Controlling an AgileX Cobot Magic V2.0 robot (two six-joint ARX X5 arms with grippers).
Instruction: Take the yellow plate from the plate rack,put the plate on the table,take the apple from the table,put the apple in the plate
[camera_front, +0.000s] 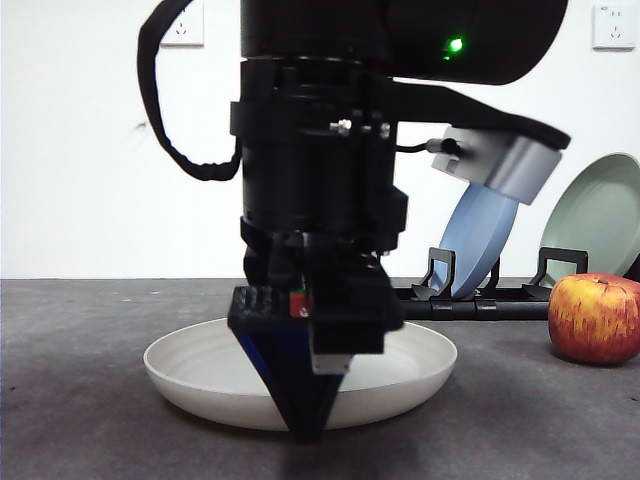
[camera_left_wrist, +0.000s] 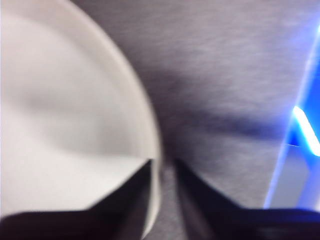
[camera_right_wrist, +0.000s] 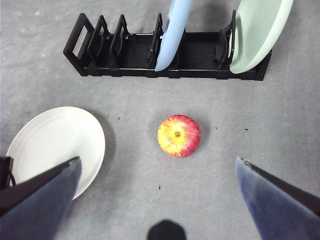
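The yellow plate (camera_front: 200, 360) lies flat on the table (camera_front: 80, 430), left of centre. My left gripper (camera_front: 305, 428) comes down from above onto the plate's near rim. In the blurred left wrist view its jaws are slightly apart at the edge of the plate (camera_left_wrist: 65, 100), opening. The apple (camera_front: 595, 318) sits on the table at the right, apart from the plate. My right gripper (camera_right_wrist: 157, 161) hangs high and open above the apple (camera_right_wrist: 179, 136), with the plate (camera_right_wrist: 55, 140) off to one side. The black plate rack (camera_right_wrist: 130, 55) stands behind them.
A blue plate (camera_front: 480, 240) and a pale green plate (camera_front: 595, 215) stand upright in the rack (camera_front: 470, 300). The rack's other slots hold nothing. A white wall with sockets closes the back.
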